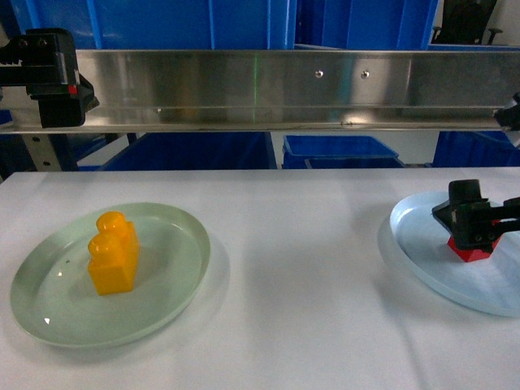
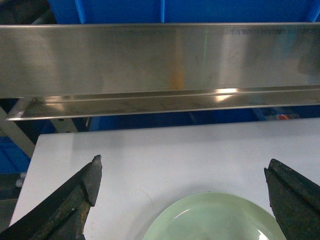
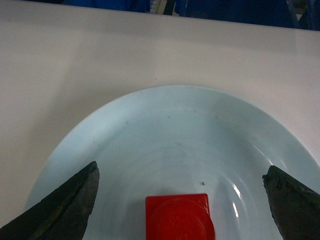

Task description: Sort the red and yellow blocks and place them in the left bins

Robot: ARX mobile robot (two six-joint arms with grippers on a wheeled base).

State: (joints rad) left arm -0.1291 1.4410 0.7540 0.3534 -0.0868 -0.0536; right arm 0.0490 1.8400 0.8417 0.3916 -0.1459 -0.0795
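Right claw (image 1: 474,230) is held spread wide over the red block (image 3: 179,216) on the blue plate (image 3: 175,130), apparently for a straddling grasp; left claw (image 2: 182,200), spread and empty, is parked high above the green plate (image 1: 175,268) carrying the yellow block (image 1: 113,253).

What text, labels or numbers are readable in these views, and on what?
None are readable.
Red block: faint embossing on its top face, too blurred to read.
Steel rail: faint marks near its top right edge, too small to read.
Yellow block, both plates: no markings visible.
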